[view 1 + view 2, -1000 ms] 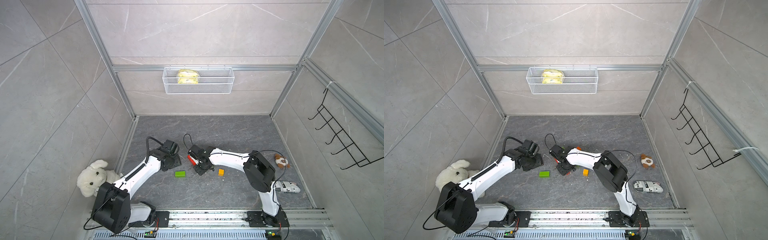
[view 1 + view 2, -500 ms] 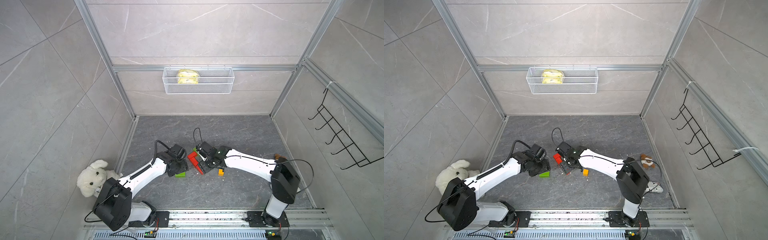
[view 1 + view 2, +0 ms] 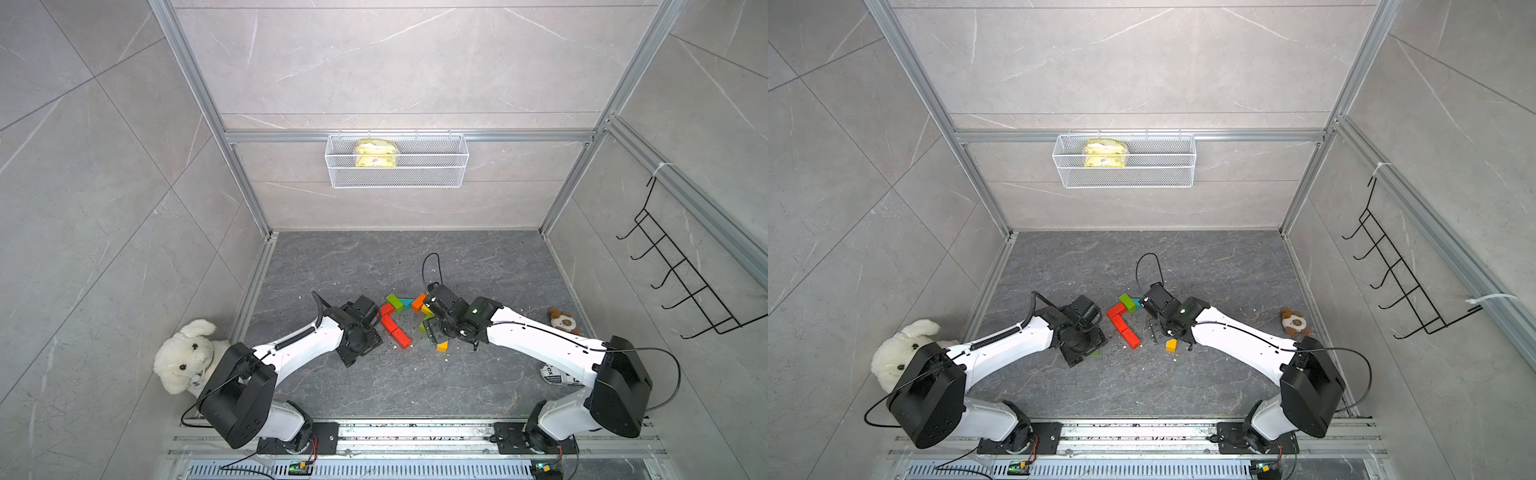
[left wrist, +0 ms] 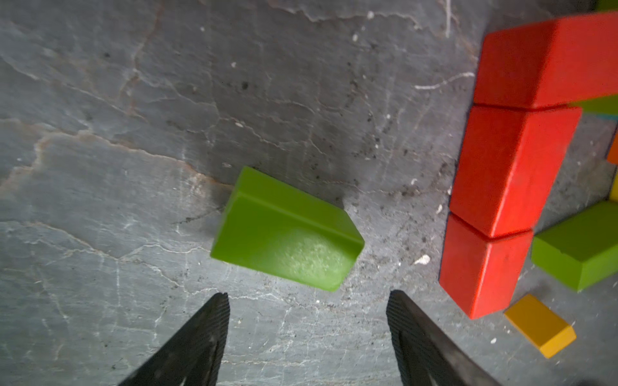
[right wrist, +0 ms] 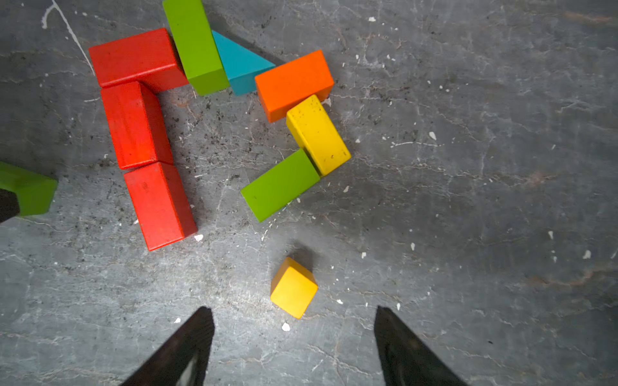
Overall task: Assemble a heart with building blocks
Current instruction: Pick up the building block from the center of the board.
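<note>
The unfinished heart [image 5: 135, 125] lies mid-desk [image 3: 374, 386], with the teal triangle [image 5: 239, 65] at its notch and its point gaping. The left tool [image 4: 307, 297], tips apart and empty, hangs by a loose green bar [image 4: 287, 230]. The right tool [image 5: 294, 310], likewise spread, hangs by the orange-yellow cube [image 5: 293, 288]. A wire basket [image 3: 397, 176] on the back wall holds a yellow packet [image 3: 375, 153].

Pale grey marble-look walls [image 3: 395, 62] framed in aluminium rails [image 3: 409, 136] enclose a dark, veined stone floor [image 3: 374, 386] under even light, a white wire basket [image 3: 432, 170] holding a yellow packet [image 3: 375, 153] on the back wall, a black hook rack [image 3: 685, 259] on a side wall.
</note>
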